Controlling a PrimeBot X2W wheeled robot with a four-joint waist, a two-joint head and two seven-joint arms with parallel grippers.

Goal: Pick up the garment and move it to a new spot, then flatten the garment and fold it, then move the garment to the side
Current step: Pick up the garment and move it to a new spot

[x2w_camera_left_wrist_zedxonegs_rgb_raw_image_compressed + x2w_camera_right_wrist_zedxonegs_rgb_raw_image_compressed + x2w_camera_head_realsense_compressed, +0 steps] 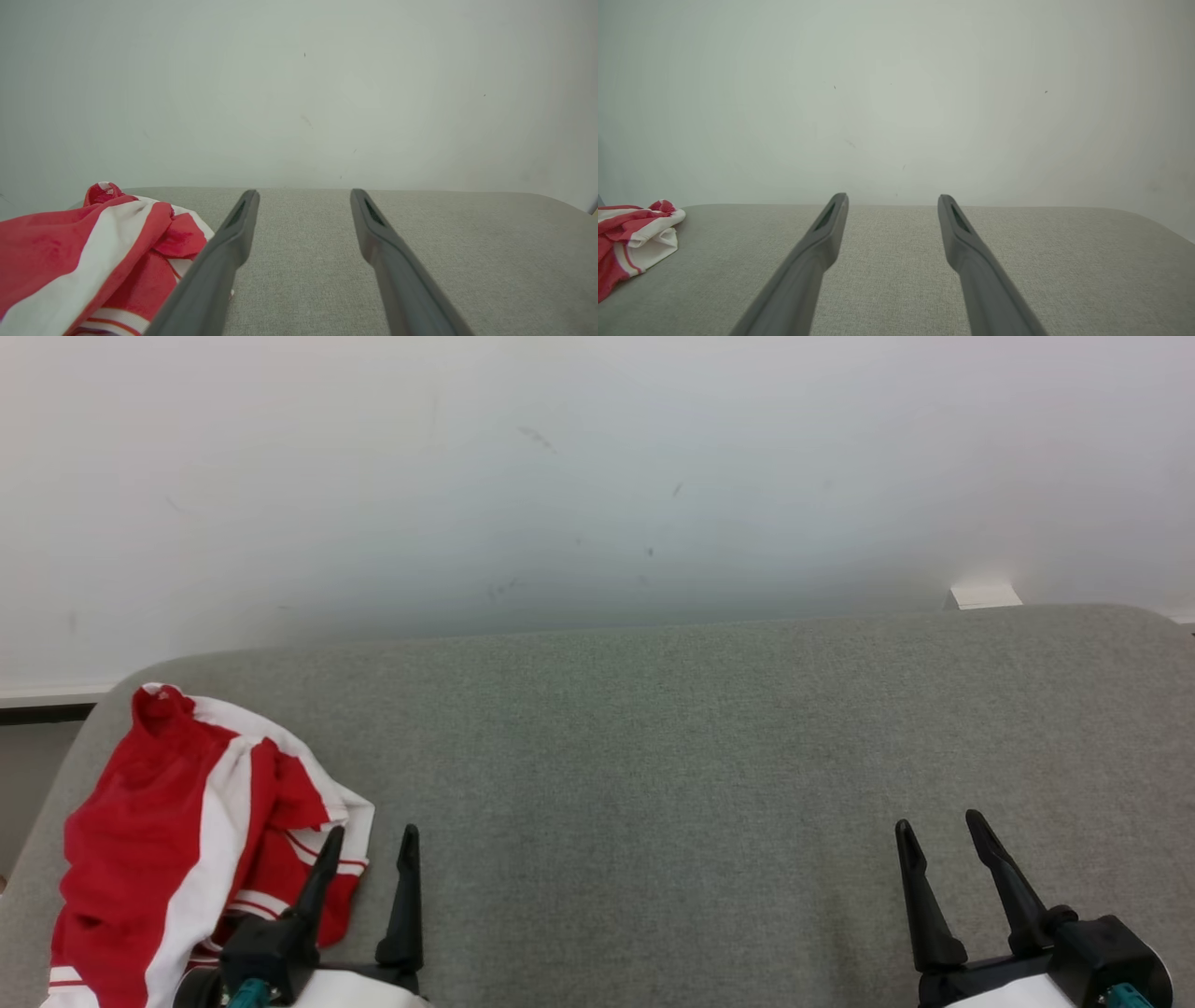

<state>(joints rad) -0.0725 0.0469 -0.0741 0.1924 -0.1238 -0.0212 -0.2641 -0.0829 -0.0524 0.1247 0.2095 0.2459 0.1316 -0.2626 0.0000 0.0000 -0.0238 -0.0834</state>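
Crumpled garment (pixel 177 840) just left of left gripper (pixel 371 835)

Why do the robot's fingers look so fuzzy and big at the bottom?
Left wrist view: the left end effector sits near the lens, so its fingers blur lower down. Right wrist view: same for the right end effector. Head view: both look sharp.

Setting: we read this as a plain indoor test space, lab-like | Evidence: white wall (pixel 597 476) with small dark scuffs (pixel 537 437); grey fabric-covered tabletop (pixel 653 756), rounded corners, set against it | Unsure: we cannot exclude a home.
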